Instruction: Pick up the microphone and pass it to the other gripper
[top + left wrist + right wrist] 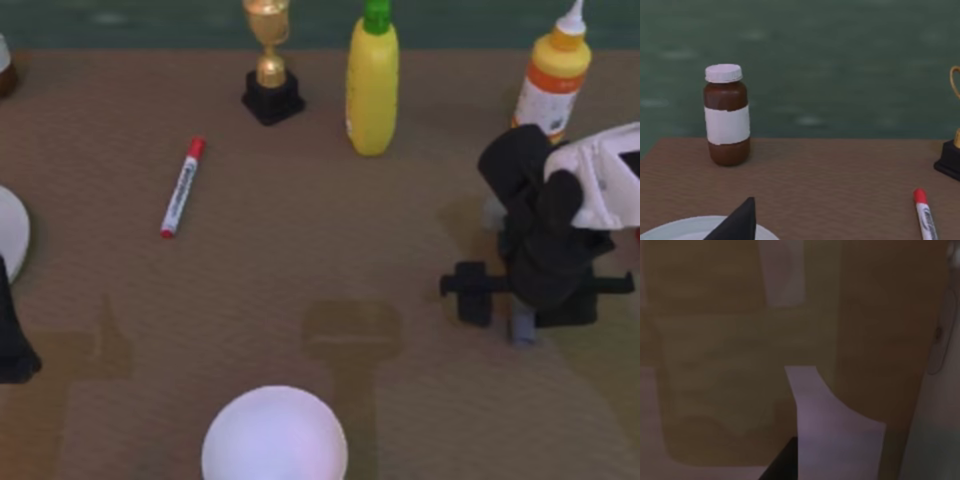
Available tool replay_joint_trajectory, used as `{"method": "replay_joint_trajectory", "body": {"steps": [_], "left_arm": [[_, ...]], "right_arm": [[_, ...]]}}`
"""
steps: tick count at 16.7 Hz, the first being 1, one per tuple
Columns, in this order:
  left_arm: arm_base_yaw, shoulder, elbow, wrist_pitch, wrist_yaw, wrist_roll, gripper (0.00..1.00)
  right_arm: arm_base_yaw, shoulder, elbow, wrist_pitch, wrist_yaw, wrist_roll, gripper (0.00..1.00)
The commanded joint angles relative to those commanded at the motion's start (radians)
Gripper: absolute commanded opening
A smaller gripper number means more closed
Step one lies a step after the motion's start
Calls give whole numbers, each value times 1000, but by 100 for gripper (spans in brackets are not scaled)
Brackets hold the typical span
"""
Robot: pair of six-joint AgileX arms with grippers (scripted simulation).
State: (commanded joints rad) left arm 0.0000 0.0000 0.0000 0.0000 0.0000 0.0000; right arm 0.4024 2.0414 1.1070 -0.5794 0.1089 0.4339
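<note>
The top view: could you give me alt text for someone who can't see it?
The right gripper is low over the microphone at the table's right side; a red-capped marker, trophy and yellow bottle stand clear.

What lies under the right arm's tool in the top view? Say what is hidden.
Under the right tool, only a short grey stub, probably the microphone handle, shows on the table. The arm covers its head.

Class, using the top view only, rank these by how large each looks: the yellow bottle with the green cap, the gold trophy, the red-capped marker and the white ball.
1. White ball, though it may simply sit nearer the camera.
2. Yellow bottle.
3. Gold trophy.
4. Red-capped marker.
</note>
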Motion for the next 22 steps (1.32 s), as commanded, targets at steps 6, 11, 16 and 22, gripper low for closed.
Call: {"method": "replay_joint_trajectory", "body": {"steps": [6,11,16,22], "left_arm": [[0,0,0,0,0,0,100],[0,0,0,0,0,0,100],[0,0,0,0,0,0,100],[0,0,0,0,0,0,100]], "right_arm": [[0,0,0,0,0,0,0],[0,0,0,0,0,0,0],[15,-56,10,50,-72,9,0],[17,-124,-79,441,-182,-104,0]]}}
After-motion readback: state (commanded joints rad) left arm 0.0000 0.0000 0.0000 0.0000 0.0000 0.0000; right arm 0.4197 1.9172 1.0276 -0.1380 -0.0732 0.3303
